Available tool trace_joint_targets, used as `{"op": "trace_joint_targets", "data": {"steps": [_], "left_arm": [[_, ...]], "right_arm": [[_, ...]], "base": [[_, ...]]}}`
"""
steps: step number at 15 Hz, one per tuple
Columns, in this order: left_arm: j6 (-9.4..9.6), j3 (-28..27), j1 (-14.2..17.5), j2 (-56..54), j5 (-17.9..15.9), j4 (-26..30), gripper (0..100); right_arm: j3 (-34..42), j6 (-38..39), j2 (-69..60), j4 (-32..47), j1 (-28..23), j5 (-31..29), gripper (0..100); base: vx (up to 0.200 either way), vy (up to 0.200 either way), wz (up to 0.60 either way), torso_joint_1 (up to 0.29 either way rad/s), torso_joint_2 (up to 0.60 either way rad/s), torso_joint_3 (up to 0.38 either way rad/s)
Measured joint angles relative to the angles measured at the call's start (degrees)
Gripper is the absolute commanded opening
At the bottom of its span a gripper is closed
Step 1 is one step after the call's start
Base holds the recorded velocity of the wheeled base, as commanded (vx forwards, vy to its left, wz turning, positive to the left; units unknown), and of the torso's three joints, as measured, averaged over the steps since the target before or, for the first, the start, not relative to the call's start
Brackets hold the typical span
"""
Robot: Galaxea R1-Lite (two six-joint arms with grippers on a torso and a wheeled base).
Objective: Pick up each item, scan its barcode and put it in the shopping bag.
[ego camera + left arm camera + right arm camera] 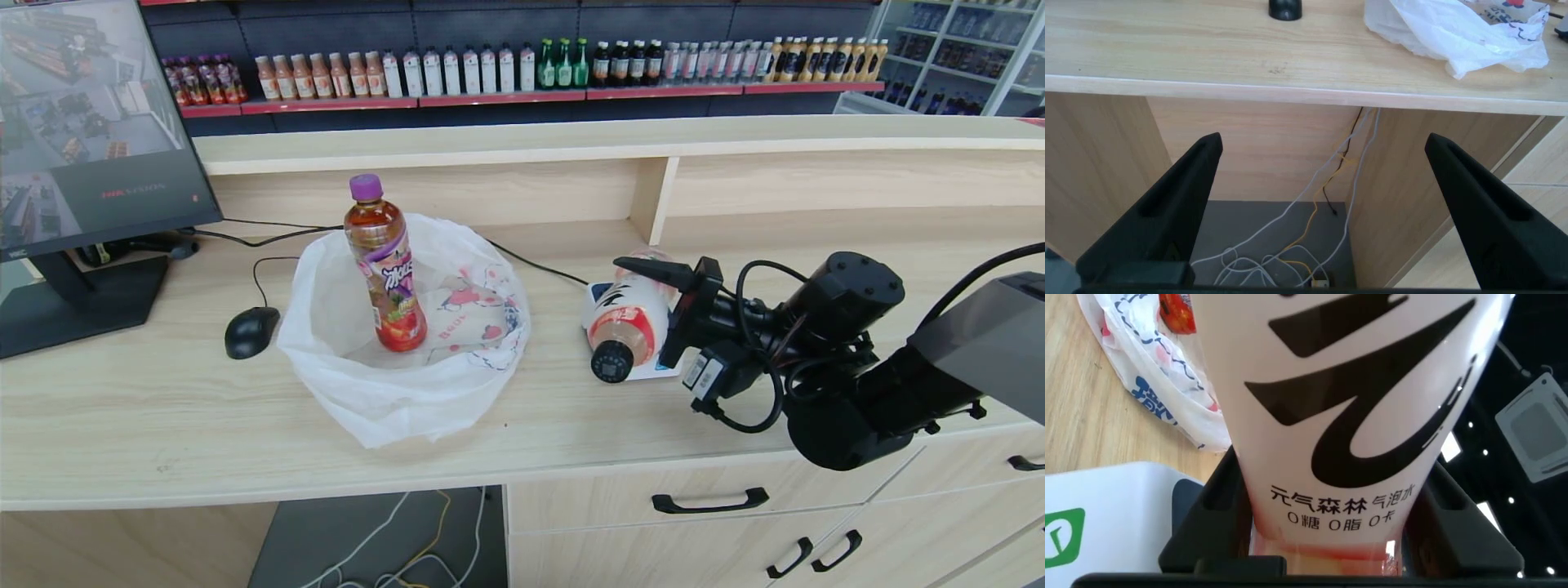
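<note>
Right hand (pixel 653 314), clamped around a white bottle (pixel 624 327) with a black cap, holds it on its side over a white scanner box (pixel 1127 506) toward the right end of the counter (pixel 163 425). Shopping bag (pixel 392 392), white plastic with its mouth open, sits at mid-counter; inside it a red drink bottle (pixel 385 269) with a purple cap stands upright. Black mouse (pixel 251 331) lies just beside the bag, toward the counter's left end; a monitor (pixel 82 122) occupies the far left corner. Left hand (pixel 1323 147), fingers spread wide and holding nothing, hovers above and in front of the counter's front edge, facing loose cables (pixel 1290 253).
</note>
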Motion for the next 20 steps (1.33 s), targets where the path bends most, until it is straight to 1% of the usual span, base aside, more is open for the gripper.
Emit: {"op": "trace_joint_targets", "data": {"steps": [13,20], "left_arm": [[0.05,0.00,0.00,0.00,-0.01,-0.02,100],[0.05,0.00,0.00,0.00,-0.01,-0.02,100]], "right_arm": [[0.59,-0.72,0.13,0.17,0.44,0.02,0],[3.54,2.76,-5.11,0.11,1.77,-0.07,0]], "base": [[0.000,0.000,0.00,0.000,0.00,0.000],[0.000,0.000,0.00,0.000,0.00,0.000]]}}
